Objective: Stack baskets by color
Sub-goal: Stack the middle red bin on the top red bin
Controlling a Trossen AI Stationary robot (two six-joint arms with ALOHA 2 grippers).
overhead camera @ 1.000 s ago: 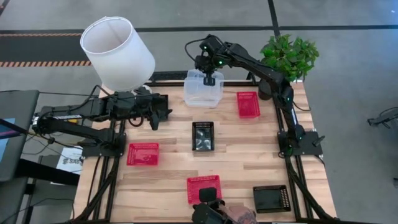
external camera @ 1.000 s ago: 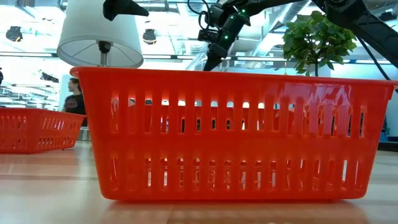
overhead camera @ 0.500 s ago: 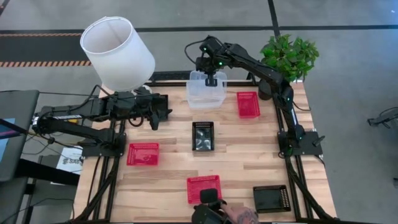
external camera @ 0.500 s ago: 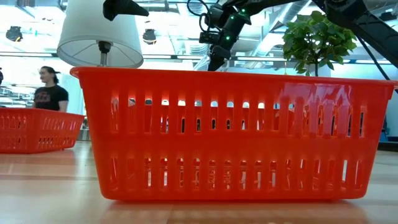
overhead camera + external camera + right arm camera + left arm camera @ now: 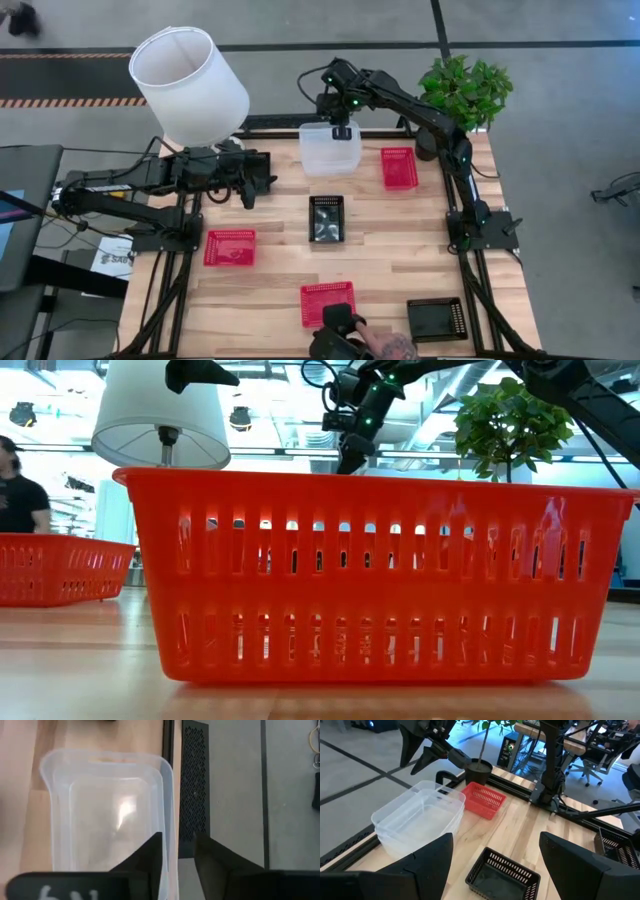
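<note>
Clear baskets (image 5: 330, 148) sit nested in one stack at the table's far edge, also in the left wrist view (image 5: 420, 815). My right gripper (image 5: 341, 130) hangs open over the stack's far wall (image 5: 169, 815), one finger on each side of it. My left gripper (image 5: 268, 182) waits open at the far left, holding nothing. Red baskets lie at the far right (image 5: 398, 167), the left (image 5: 229, 247) and the near middle (image 5: 327, 302). One black basket (image 5: 326, 218) rests mid-table and another (image 5: 436, 319) at the near right. My right gripper comes slanting down from the far side, its fingers (image 5: 152, 855) astride the top clear basket's far rim (image 5: 170, 835), one inside and one outside. I cannot tell whether either finger touches the rim. The basket rests in the stack, level.
A white lamp (image 5: 190, 80) stands at the far left corner and a potted plant (image 5: 465, 90) at the far right. A person's hand (image 5: 365, 340) reaches in at the near edge beside the red basket. Bare wood lies between the baskets.
My right gripper has opened and let go of the top clear basket. That basket, held tilted above the stack a second ago, has dropped into it and now sits squared and level. The person's hand at the near edge has shifted a little.
</note>
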